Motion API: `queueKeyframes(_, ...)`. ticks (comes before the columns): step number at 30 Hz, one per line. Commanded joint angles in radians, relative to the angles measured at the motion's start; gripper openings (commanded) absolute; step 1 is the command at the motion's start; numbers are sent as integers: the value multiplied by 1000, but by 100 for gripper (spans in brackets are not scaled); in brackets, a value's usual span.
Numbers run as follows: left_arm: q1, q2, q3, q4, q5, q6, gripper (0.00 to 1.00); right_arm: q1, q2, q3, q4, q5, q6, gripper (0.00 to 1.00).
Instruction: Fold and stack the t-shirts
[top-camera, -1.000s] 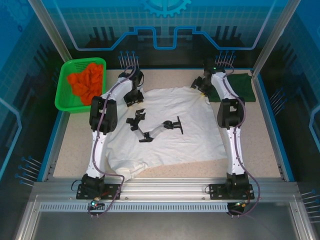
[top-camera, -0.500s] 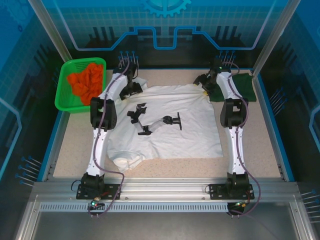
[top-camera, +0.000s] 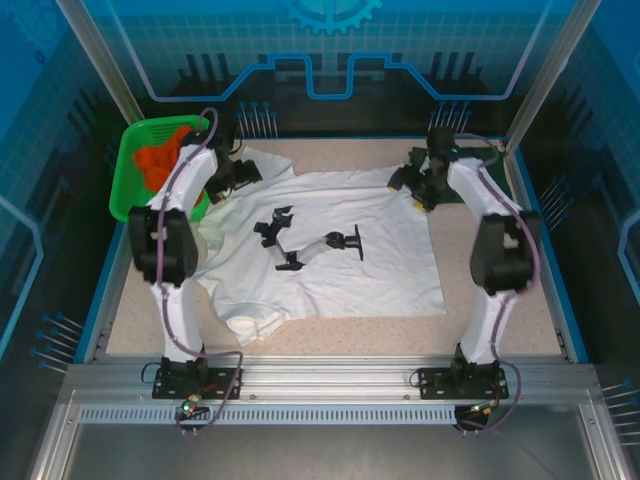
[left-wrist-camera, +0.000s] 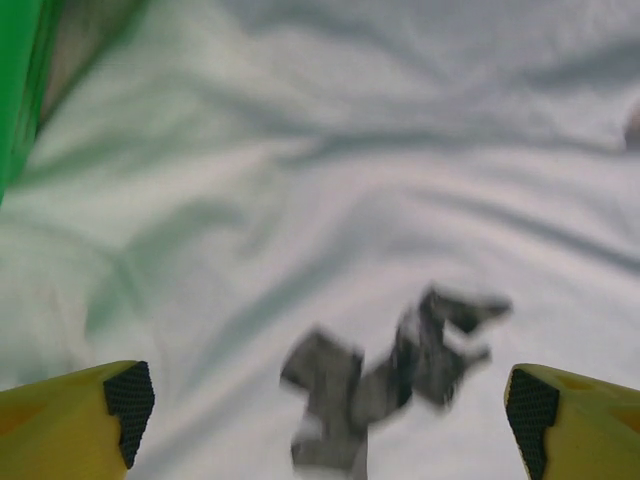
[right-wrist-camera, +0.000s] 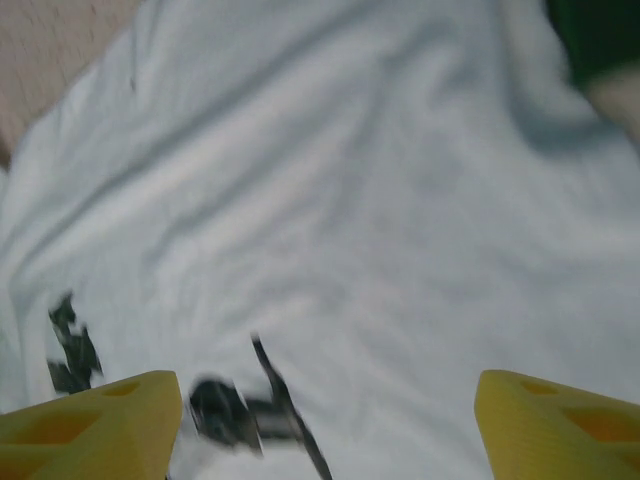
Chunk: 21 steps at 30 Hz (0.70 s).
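Note:
The white t-shirt (top-camera: 340, 250) lies spread flat on the table, its black robot-arm print (top-camera: 305, 245) facing up. My left gripper (top-camera: 238, 172) hovers over the shirt's far left sleeve. In the left wrist view it (left-wrist-camera: 328, 410) is open, with the white t-shirt (left-wrist-camera: 300, 180) under it and nothing between its yellow fingers (left-wrist-camera: 70, 415). My right gripper (top-camera: 414, 188) hangs over the shirt's far right corner. It (right-wrist-camera: 325, 420) is open too, above the white cloth (right-wrist-camera: 350, 200). The dark green t-shirt (top-camera: 497, 153) lies at the back right, partly hidden by the right arm; a corner of it (right-wrist-camera: 600, 35) shows beside the white shirt.
A green mesh basket (top-camera: 122, 190) holding orange cloth (top-camera: 160, 155) stands at the back left, close to the left arm; its wall (left-wrist-camera: 15, 80) shows in the left wrist view. Bare speckled tabletop (top-camera: 500, 320) lies right of the shirt and along its near edge.
Both grippers opened and let go of the shirt's far edge after drawing it away from the bases. The left arm swung left toward the basket, the right arm's elbow moved right.

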<state>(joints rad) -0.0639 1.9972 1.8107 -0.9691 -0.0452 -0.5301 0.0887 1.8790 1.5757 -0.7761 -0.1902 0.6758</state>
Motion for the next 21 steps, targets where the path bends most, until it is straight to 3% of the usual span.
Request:
queueKeyframes(1,-45,-210,-258,23,63,-59,89,-14,-200,-263,14,108,-18,78)
queueKeyframes(7,-162,-551,-740,13,155,-188,79,-58,-391,-619,-61,37,-3,72)
queueKeyframes(14,-232,-877,-962,-180,156,-255,73,-100,-618,-818,-101,98,51,70)
queueKeyframes(21,-293,-1070,-1154,-229,302,-370,64,-132,-763,-980,-122,59,165,62)
